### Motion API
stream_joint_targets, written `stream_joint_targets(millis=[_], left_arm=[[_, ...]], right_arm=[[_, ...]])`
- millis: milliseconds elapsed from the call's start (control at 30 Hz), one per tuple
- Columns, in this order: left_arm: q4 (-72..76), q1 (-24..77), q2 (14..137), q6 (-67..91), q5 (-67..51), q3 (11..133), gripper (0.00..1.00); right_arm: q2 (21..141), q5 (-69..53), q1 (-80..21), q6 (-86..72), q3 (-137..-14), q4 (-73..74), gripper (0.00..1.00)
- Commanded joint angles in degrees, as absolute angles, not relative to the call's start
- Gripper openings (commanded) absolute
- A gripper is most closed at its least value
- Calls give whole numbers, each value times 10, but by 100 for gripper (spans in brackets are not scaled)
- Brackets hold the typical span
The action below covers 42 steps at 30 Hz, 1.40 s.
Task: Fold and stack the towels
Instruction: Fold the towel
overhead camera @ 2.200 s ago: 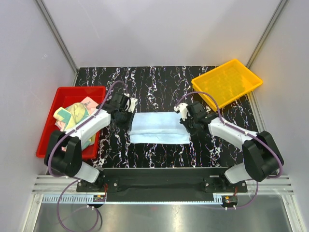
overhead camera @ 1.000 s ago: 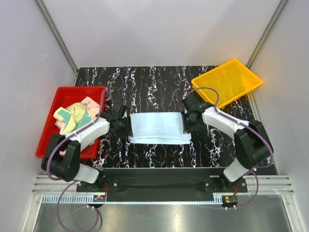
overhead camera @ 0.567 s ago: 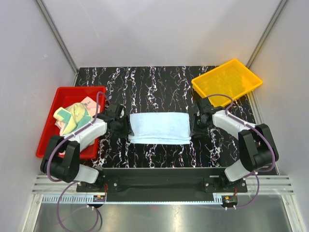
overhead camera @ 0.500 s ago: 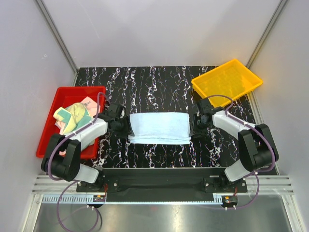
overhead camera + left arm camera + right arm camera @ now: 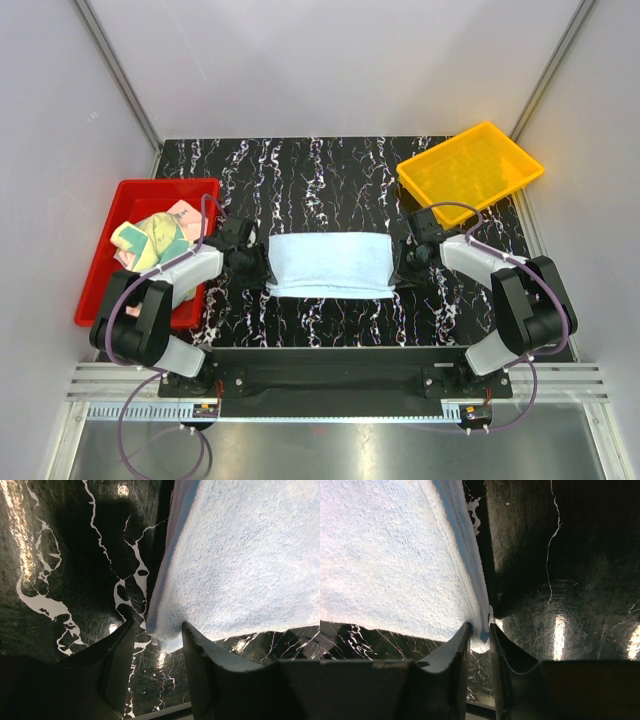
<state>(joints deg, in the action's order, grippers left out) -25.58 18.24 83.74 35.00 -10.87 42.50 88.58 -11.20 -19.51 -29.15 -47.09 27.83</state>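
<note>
Your left claw (image 5: 157, 630) stands well open around a corner at the left end of the light blue fluffy rectangular towel (image 5: 328, 263). That corner pokes in between the fingers and lies against one of them, while a sliver of the black white-veined marble-look table (image 5: 330, 180) shows beside the other. Your right claw (image 5: 479, 627) is nearly closed, its two fingers pinching a corner at the towel's right end. The towel lies flat on the table between the two claws, with a second layer showing along its near edge. Farther off on your left, the red plastic tray (image 5: 100, 290) holds a heap of crumpled pastel towels (image 5: 150, 238), apart from both claws. Farthest away, beyond your right claw, the yellow plastic tray (image 5: 470, 170) sits askew at the table's far right corner.
</note>
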Motion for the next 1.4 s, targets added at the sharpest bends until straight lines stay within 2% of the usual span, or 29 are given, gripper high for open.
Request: stream_joint_targets(millis=[0,167,233,267,333,433,700,1000,1033,1067,1133,1300,1367], left_arm=[[-222,176,838,358,-134,423,46],[-216,174,849,361,-141,420,40],[-214,175,855,362,-145,420,32],[-214,174,854,363,-144,420,29],[-215,174,852,365,-142,421,19],[-228,175,849,367,-141,431,0],[-294,175,831,361,-127,482,0],[-310,176,831,354,-130,484,0],[-310,176,830,353,-131,484,0],[-311,177,830,352,-131,485,0],[-309,176,830,351,-131,485,0],[-302,176,834,351,-137,483,0],[-303,178,835,349,-138,483,2]], right_arm=[[882,-121,-195,-298,-468,254,27],[884,-120,-194,-292,-468,255,15],[884,-117,-194,-290,-468,255,11],[885,-117,-194,-289,-468,256,7],[884,-117,-193,-288,-469,258,0],[883,-113,-193,-285,-476,267,0],[861,-99,-192,-276,-502,297,0],[867,-103,-192,-275,-507,301,0],[867,-102,-192,-274,-508,304,3],[866,-102,-192,-273,-509,304,13],[867,-101,-192,-272,-511,306,19],[868,-113,-192,-267,-503,294,0],[869,-114,-192,-265,-503,294,0]])
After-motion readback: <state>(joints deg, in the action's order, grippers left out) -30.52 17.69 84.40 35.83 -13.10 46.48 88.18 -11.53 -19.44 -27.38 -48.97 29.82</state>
